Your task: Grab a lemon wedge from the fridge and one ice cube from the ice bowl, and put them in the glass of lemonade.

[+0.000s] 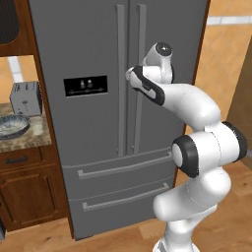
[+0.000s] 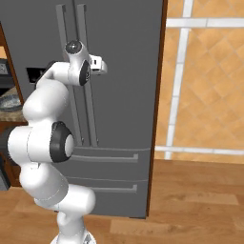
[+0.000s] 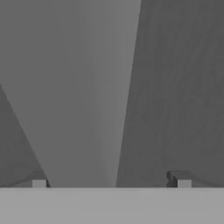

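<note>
Hand (image 3: 111,179) stood wide and empty, fingers straddling the right door handle (image 1: 139,78) of the fridge (image 1: 88,147), presumably to pull that shut door for the lemon wedge inside; ice bowl (image 1: 11,126) waited on the bench (image 1: 34,135) beside the toaster (image 1: 25,98).

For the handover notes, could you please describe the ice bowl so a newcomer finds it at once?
Left of the tall grey fridge runs a speckled counter. The ice bowl sits there before the toaster: wide, shallow, grey-blue, unlike the boxy toaster.
</note>
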